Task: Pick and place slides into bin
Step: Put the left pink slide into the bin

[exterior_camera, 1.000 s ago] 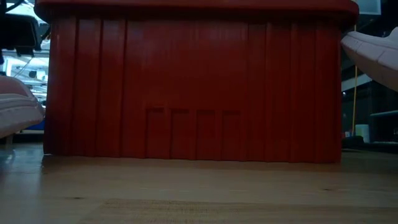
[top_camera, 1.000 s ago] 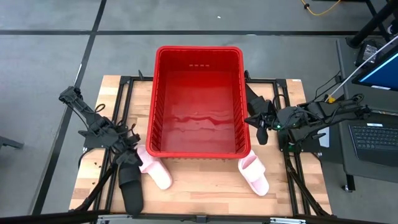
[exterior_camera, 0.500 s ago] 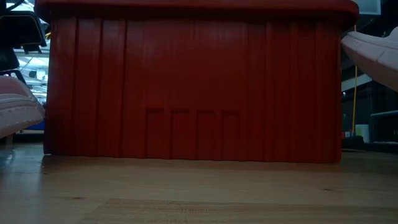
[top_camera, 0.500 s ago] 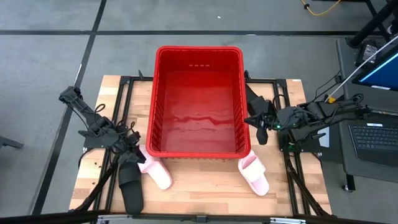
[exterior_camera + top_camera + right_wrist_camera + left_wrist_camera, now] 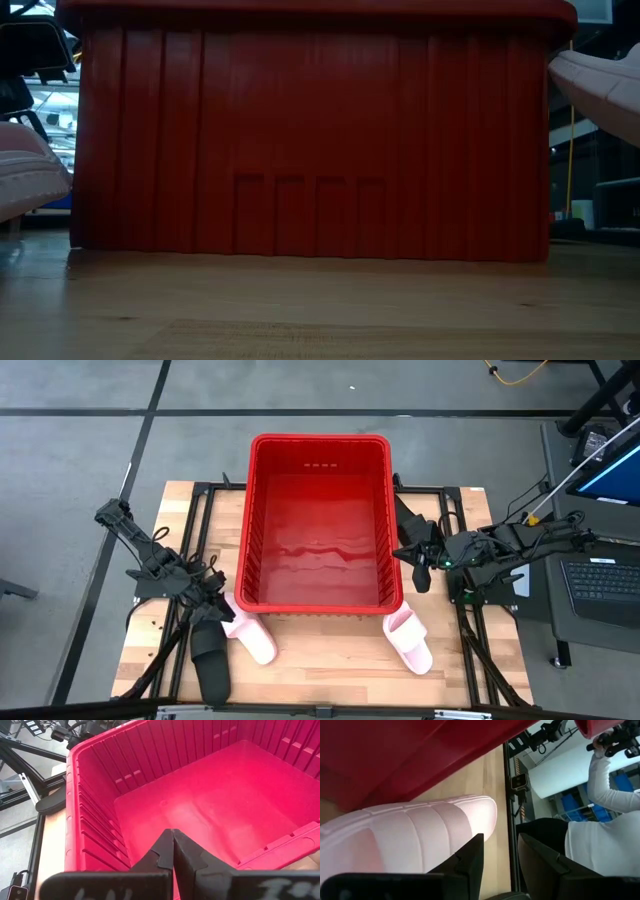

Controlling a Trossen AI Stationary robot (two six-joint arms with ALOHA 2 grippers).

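Bin (image 5: 318, 525) sits at the table's (image 5: 330, 650) centre, long axis running 12 to 6, nothing inside it. No readable brand, label or writing on bin or slides in any view.

Slides, clock positions taken from bin centre:
- pink slide (image 5: 248, 634) at about 7, just off the bin's near-left corner.
- black slide (image 5: 209, 654) just beside it on the 9 side, toward the table's left edge.
- second pink slide (image 5: 410, 639) at about 5, below the bin's near-right corner.
- second black slide (image 5: 407, 520) at about 3, lying along the bin's right wall.

Left gripper (image 5: 210, 597) is at about 8, over the gap where the pink and black slides meet. Left wrist view: fingers (image 5: 470, 860) set narrowly apart, holding nothing, with the pink slide's ribbed sole (image 5: 420, 835) right in front of them and the bin's red wall behind.

Right gripper (image 5: 420, 560) is at 3, beside the bin's right wall near the black slide. Right wrist view: fingers (image 5: 162, 852) pressed together, nothing between them, pointing over the rim into the bin's interior.

Left wrist view background: a person in a white sleeve (image 5: 605, 785).
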